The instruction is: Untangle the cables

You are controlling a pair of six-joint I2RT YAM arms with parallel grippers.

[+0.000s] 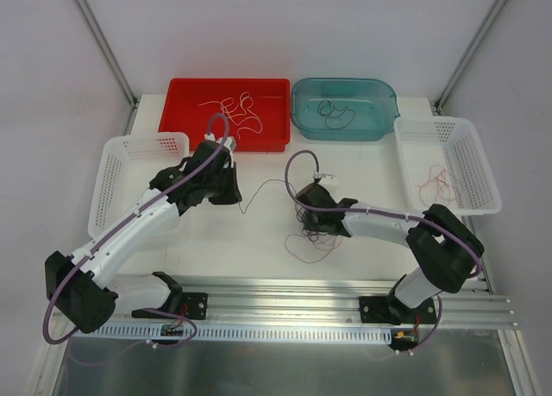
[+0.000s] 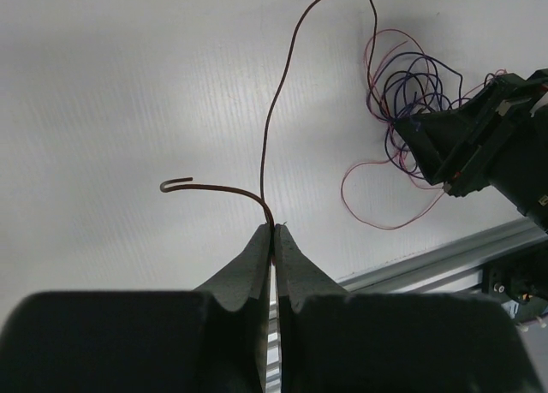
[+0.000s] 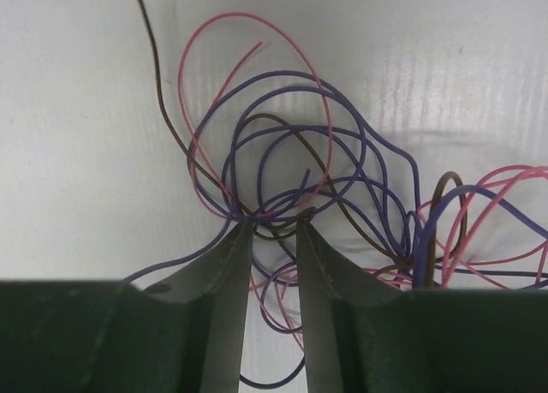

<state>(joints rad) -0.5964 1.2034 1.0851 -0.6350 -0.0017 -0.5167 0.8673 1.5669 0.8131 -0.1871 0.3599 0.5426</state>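
Observation:
My left gripper [image 2: 274, 229] is shut on a thin dark brown cable [image 2: 272, 110], pinched at the fingertips, with a short hooked end sticking out to the left. In the top view this cable [image 1: 269, 184] runs from the left gripper [image 1: 235, 198] to the tangle [image 1: 312, 234] at the table's middle. The tangle [image 3: 291, 153] is made of purple, pink and brown cables in loose loops. My right gripper [image 3: 274, 222] is open, its jaws a little apart, with its tips down on the tangle and several strands crossing the gap. It sits over the tangle's upper part in the top view [image 1: 304, 216].
A red tray [image 1: 185, 94] at the back holds white cables. A teal tub [image 1: 379, 98] holds black ones. A white basket [image 1: 470, 137] at right holds red ones. Another white basket [image 1: 116, 167] stands at left. A metal rail [image 1: 285, 292] runs along the near edge.

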